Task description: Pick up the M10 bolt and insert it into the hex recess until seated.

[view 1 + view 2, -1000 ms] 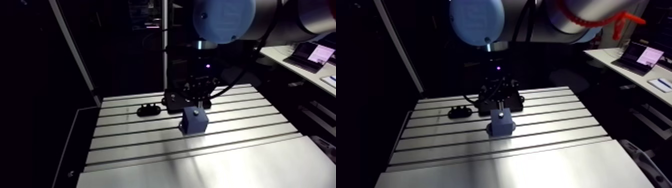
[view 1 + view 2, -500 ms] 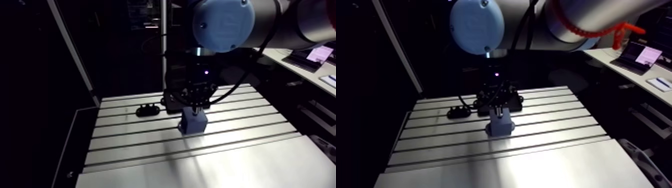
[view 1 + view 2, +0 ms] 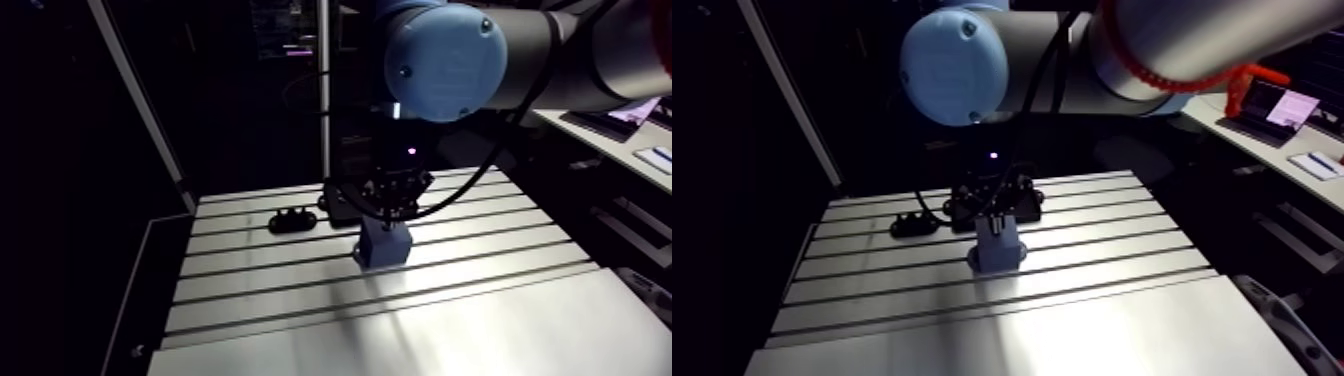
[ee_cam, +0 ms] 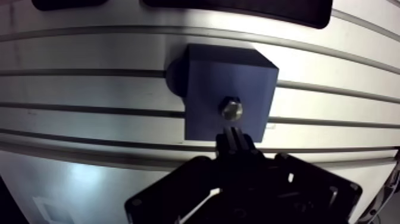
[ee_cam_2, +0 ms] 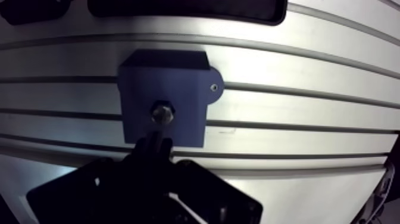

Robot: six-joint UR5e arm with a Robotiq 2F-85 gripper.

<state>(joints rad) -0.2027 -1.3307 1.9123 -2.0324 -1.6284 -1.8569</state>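
A slotted aluminium table (image 3: 480,320) fills the foreground, its dark grooves (image 4: 83,108) running across. A soft patch of light (image 3: 1002,330) lies on its smooth near plate. A pale slanted frame bar (image 3: 140,110) rises at its far corner against dim surroundings

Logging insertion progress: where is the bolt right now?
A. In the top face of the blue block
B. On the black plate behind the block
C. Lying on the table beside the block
A: the wrist view shows the bolt standing in the middle of the blue block, in its top face.
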